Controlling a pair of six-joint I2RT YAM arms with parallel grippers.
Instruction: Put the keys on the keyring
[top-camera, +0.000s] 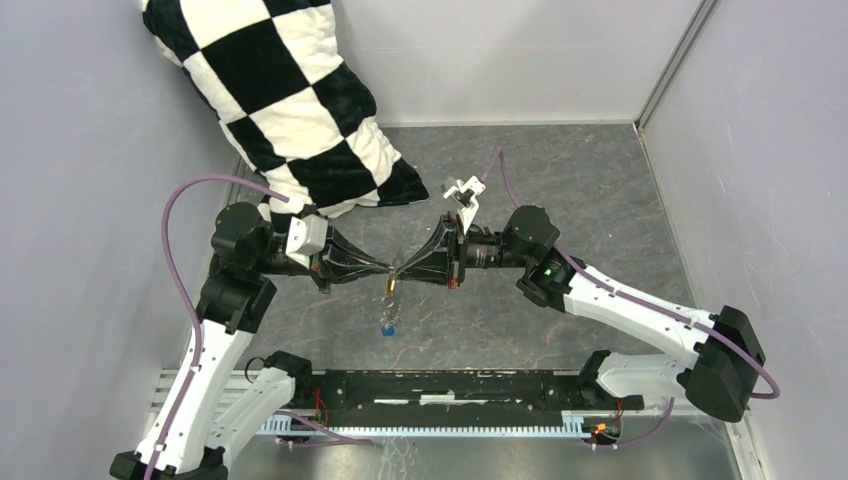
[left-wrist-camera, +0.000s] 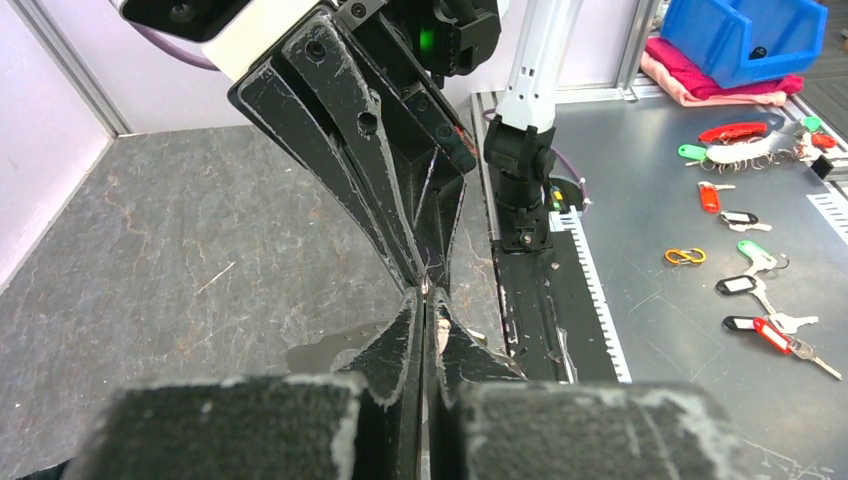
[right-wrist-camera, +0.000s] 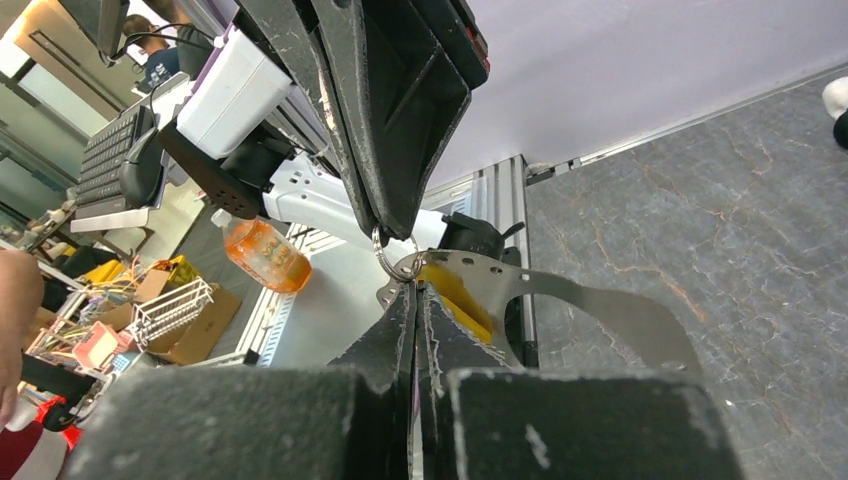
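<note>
- While both arms meet tip to tip above the tabletop (top-camera: 580, 190), the left hand (left-wrist-camera: 424, 320) is pressed together on the upper arc of the keyring (right-wrist-camera: 393, 262), a small wire ring.
- From where I stand, the right hand (right-wrist-camera: 414, 300) is pressed together too. It sits on the ring's lower edge, just beside the head of the yellow key (right-wrist-camera: 456, 298).
- That key hangs straight below the meeting tips. The blue key (top-camera: 388, 325) shows lower again, and I cannot tell whether it dangles or lies on the tabletop.
- To do this step well, I'd say one hand should hold the ring dead steady while the other works the key's hole round the coil in small turns.
- Any tug apart could snap the ring out of both grips.
- The work is best kept high enough that the hanging key doesn't snag.
- Writing: none I can read. The orange-drink bottle (right-wrist-camera: 265, 255) behind and the tagged spare keys (left-wrist-camera: 740, 285) on the metal bench show colours only, with no legible label.
</note>
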